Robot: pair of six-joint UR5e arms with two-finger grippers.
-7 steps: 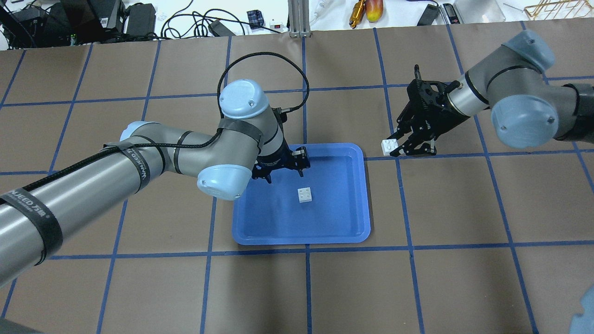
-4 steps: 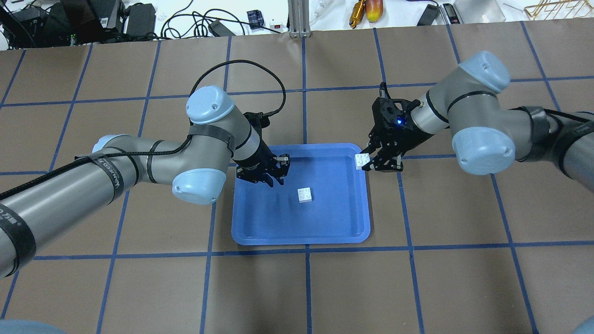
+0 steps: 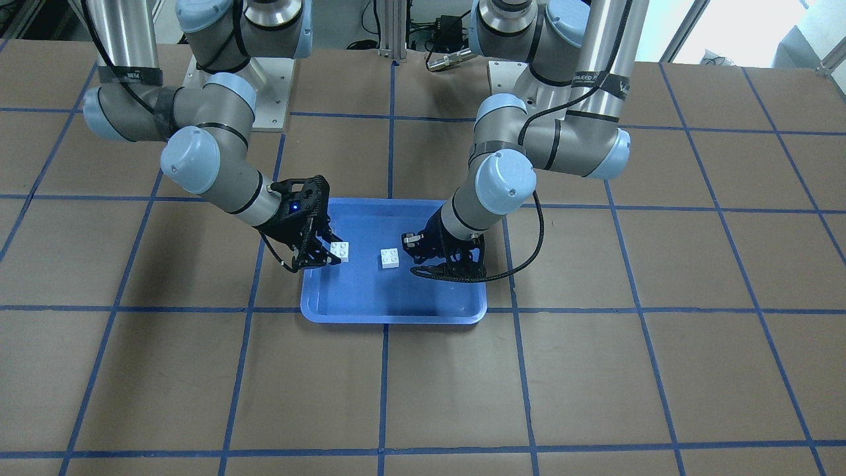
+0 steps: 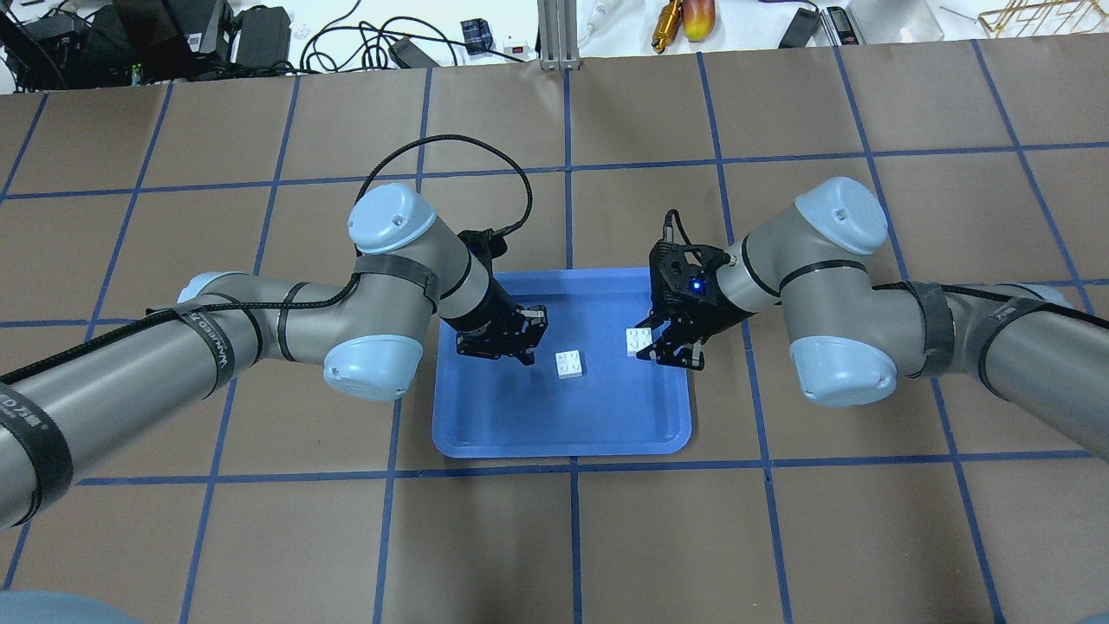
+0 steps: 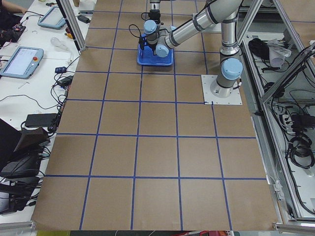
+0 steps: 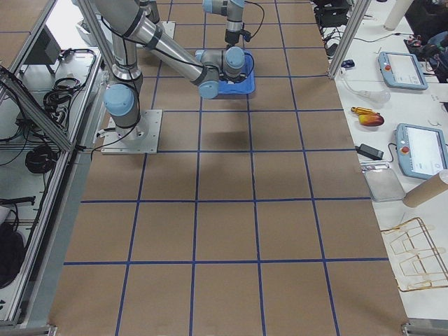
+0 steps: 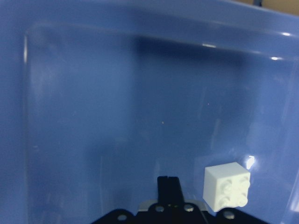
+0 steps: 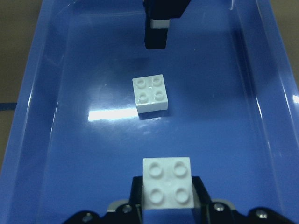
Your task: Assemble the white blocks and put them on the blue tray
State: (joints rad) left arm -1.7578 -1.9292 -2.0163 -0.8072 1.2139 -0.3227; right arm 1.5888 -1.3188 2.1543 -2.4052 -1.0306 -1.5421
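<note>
The blue tray (image 4: 520, 416) lies mid-table. One white studded block (image 4: 569, 364) rests on its floor, studs up; it also shows in the front view (image 3: 390, 258) and both wrist views (image 7: 227, 186) (image 8: 150, 94). My right gripper (image 4: 648, 345) is shut on a second white block (image 4: 639, 341) (image 8: 168, 182), studs up, a little above the tray's right part and to the right of the resting block. My left gripper (image 4: 525, 351) (image 3: 416, 254) is shut and empty, low over the tray just left of the resting block, apart from it.
The table is brown paper with a blue tape grid. Cables, tools and boxes (image 4: 684, 17) lie beyond its far edge, beside an aluminium post (image 4: 559, 35). Both arms lean in over the tray from either side.
My right gripper has carried its block left, from outside the tray's right rim to over the tray. My left arm has drawn back left and its gripper has moved nearer the resting block.
</note>
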